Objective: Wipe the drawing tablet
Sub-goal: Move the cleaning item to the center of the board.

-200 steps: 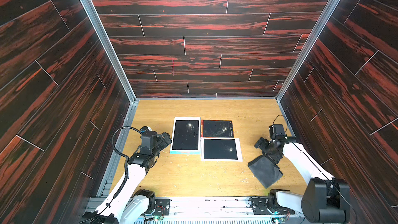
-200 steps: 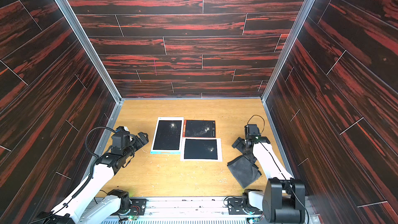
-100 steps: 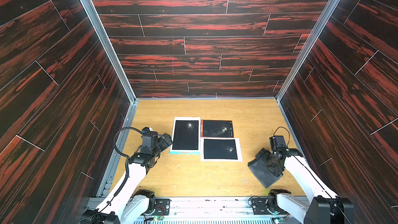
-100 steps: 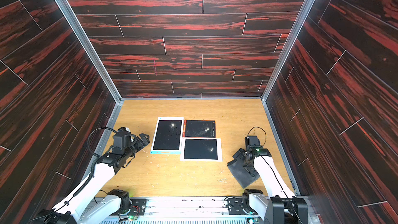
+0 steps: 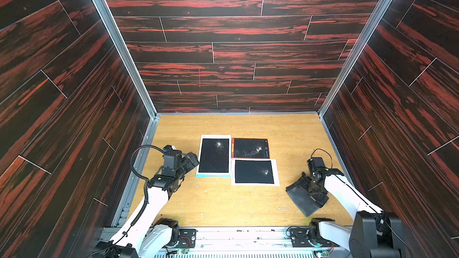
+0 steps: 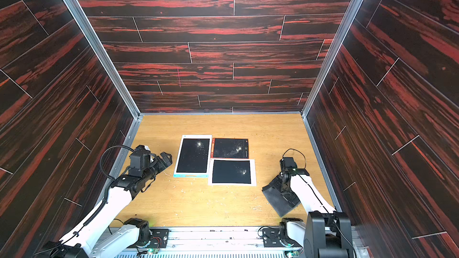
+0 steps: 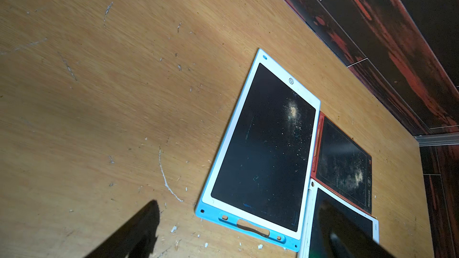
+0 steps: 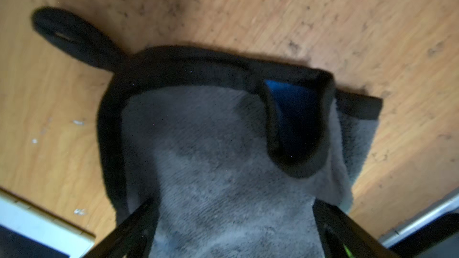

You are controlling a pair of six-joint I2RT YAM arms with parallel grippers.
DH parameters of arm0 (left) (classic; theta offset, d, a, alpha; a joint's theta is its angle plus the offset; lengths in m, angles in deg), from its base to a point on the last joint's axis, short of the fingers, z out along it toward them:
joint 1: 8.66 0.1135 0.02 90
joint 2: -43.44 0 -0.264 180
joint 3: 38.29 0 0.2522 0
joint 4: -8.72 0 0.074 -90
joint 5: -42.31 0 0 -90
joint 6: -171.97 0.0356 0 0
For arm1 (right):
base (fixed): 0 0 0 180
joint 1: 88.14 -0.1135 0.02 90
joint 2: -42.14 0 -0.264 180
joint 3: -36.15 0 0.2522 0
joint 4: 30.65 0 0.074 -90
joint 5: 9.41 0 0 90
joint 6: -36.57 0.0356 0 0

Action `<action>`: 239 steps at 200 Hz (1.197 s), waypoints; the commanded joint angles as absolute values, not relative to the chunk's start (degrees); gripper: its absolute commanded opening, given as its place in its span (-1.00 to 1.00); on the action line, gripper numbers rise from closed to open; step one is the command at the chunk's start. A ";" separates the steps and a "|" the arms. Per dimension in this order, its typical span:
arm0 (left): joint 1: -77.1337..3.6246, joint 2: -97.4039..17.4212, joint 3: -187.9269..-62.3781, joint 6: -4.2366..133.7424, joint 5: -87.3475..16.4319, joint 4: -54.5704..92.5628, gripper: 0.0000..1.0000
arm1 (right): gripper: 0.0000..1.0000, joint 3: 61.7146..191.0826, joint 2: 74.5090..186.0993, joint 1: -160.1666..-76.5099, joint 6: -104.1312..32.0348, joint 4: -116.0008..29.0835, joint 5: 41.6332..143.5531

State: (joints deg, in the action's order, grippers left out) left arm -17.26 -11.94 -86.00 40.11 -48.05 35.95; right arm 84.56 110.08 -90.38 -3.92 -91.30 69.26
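Three drawing tablets lie side by side mid-table: a tall blue-and-white one, a red-edged one and a white-framed one. All three dark screens carry pale dusty smears. My left gripper hangs open just off the blue tablet's left edge, holding nothing. A grey cloth with black binding lies at the front right. My right gripper is down on it, open, one finger on each side of the bunched cloth.
Dark red plank walls close in the wooden table on three sides, with metal rails along its edges. White crumbs and scratches dot the wood near the blue tablet. The cloth's black loop lies flat on the table.
My right arm has come down and forward, so its open fingers now sit on the grey cloth. The left arm has barely moved.
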 commanded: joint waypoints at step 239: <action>-17.44 -25.69 -98.99 39.48 -52.37 41.24 1.00 | 0.98 104.25 134.06 -90.60 -12.86 -72.39 69.65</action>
State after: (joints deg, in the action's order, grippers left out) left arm -17.26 -24.55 -96.12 39.67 -51.28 39.58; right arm 102.05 133.01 -90.40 -11.08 -72.51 70.46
